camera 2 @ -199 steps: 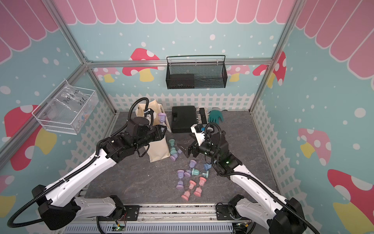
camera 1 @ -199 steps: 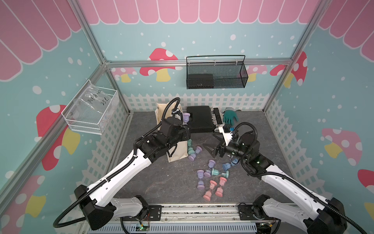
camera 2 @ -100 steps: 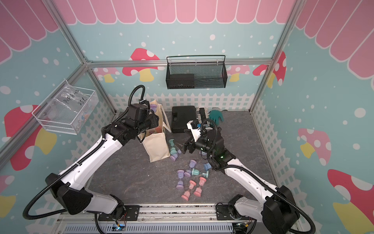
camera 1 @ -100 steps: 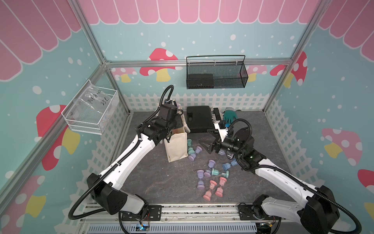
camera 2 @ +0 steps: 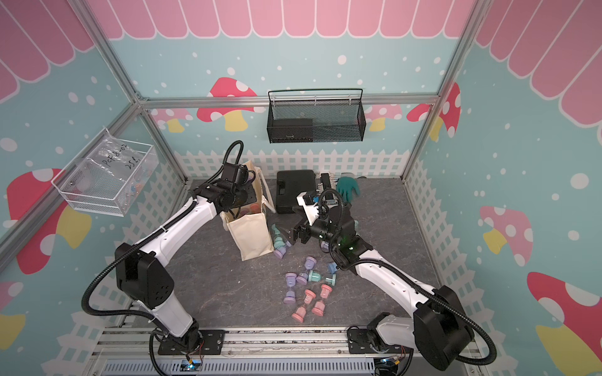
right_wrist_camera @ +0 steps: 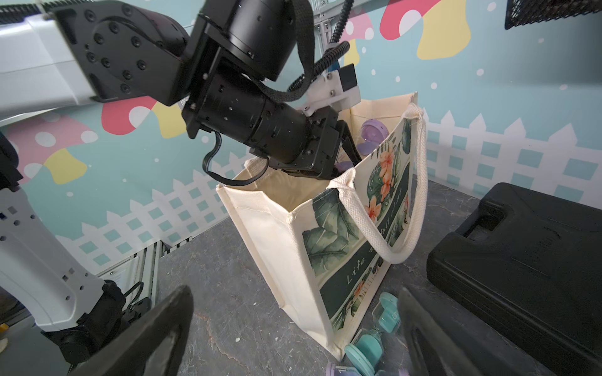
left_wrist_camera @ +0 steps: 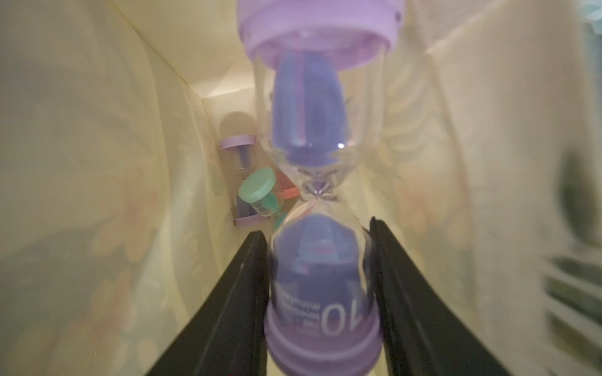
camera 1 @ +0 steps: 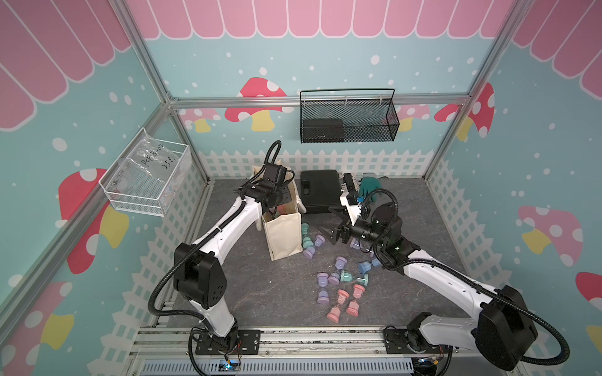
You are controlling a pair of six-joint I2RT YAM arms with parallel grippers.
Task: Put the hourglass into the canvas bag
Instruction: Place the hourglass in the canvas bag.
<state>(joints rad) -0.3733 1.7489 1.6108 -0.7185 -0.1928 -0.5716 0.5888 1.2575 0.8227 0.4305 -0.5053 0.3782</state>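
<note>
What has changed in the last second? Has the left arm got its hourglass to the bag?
The left gripper, shut on the purple hourglass throughout, swung farther back over the canvas bag and tipped down into its mouth. The hourglass is now inside, above the hourglasses already dropped. The right gripper edged toward the bag, open and empty as before. The bag and the loose hourglasses on the floor have not moved.

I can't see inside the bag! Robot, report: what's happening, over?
Left end effector shut on purple hourglass, in canvas bag mouth. Right end effector open, empty, apart from bag. Other hourglasses lie at bag bottom.
</note>
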